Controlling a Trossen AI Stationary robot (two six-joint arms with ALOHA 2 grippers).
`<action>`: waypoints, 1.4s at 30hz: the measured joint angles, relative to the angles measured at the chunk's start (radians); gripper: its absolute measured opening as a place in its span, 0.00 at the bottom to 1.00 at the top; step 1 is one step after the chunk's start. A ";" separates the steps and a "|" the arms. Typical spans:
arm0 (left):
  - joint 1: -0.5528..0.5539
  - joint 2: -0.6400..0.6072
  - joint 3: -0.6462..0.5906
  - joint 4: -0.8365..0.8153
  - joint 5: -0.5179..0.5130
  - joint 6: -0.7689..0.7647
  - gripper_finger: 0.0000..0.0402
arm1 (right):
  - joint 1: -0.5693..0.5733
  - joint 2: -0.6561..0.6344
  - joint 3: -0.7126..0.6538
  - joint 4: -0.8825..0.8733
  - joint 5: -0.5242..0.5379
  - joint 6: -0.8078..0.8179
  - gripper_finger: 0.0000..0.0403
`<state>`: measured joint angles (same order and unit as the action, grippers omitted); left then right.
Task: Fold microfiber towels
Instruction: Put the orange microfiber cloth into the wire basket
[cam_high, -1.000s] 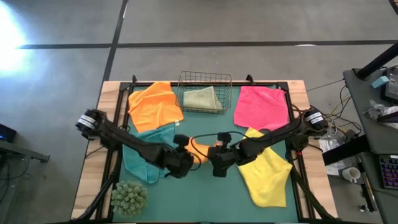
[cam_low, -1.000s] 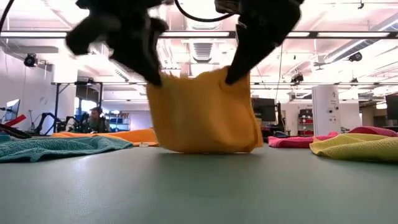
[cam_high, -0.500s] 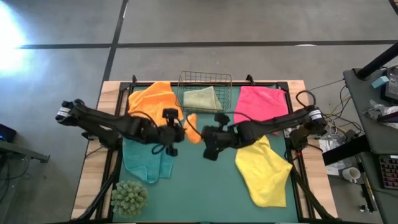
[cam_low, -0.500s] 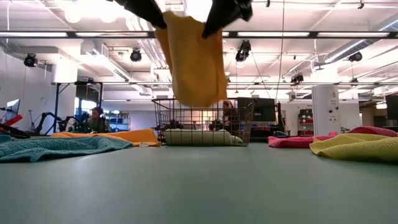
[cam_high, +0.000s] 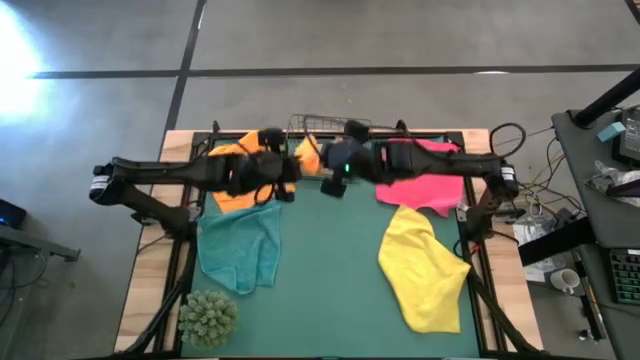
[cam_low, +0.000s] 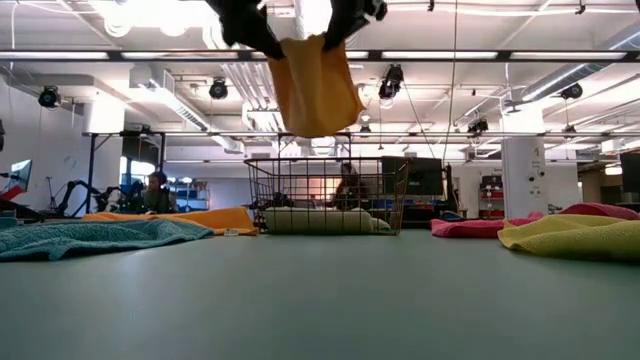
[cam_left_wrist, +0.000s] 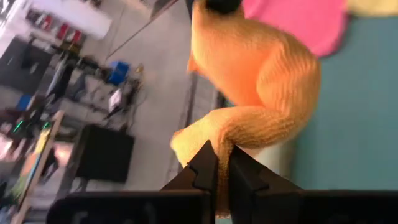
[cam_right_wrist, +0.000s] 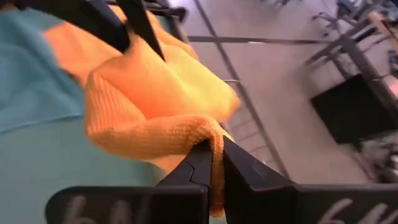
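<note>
Since the earlier frames, the folded orange towel (cam_low: 313, 85) has been lifted off the mat and carried from the table's centre toward twelve o'clock. It is now held aloft between both arms, just short of the wire basket (cam_low: 325, 195). The left gripper (cam_high: 283, 163) is clamped shut on one upper corner of it, and the right gripper (cam_high: 333, 160) is pinched shut on the other.

Folding of this towel appears finished, and delivery is judged to be the step in hand. A further reach over the basket rim, a lowering and a release by both grippers are called for next.

Nearest, at seven o'clock, one green spiky plant ball (cam_high: 208, 317) is seen. One yellow towel (cam_high: 424, 272) lies at four o'clock and one teal towel (cam_high: 239, 250) at eight. Farther off lie a second orange towel (cam_high: 232, 192) at eleven and one pink towel (cam_high: 425, 188) at one. One pale olive-green towel (cam_low: 318, 220) lies in the basket. Six towels are counted.
</note>
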<state>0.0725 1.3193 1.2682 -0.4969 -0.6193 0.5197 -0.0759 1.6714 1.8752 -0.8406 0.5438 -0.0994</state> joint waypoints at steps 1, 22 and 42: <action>0.030 0.001 -0.001 0.022 0.004 0.014 0.00 | -0.026 0.000 0.002 0.001 -0.001 -0.019 0.02; 0.367 0.332 0.001 0.293 0.168 0.124 0.00 | -0.466 0.147 -0.132 0.194 -0.346 -0.263 0.02; 0.415 0.439 0.001 0.192 0.183 0.114 0.00 | -0.517 0.240 -0.132 0.108 -0.668 -0.210 0.02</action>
<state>0.4873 1.7580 1.2690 -0.3049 -0.4367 0.6334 -0.5930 1.9118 1.7435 -0.7323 -0.1244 -0.3095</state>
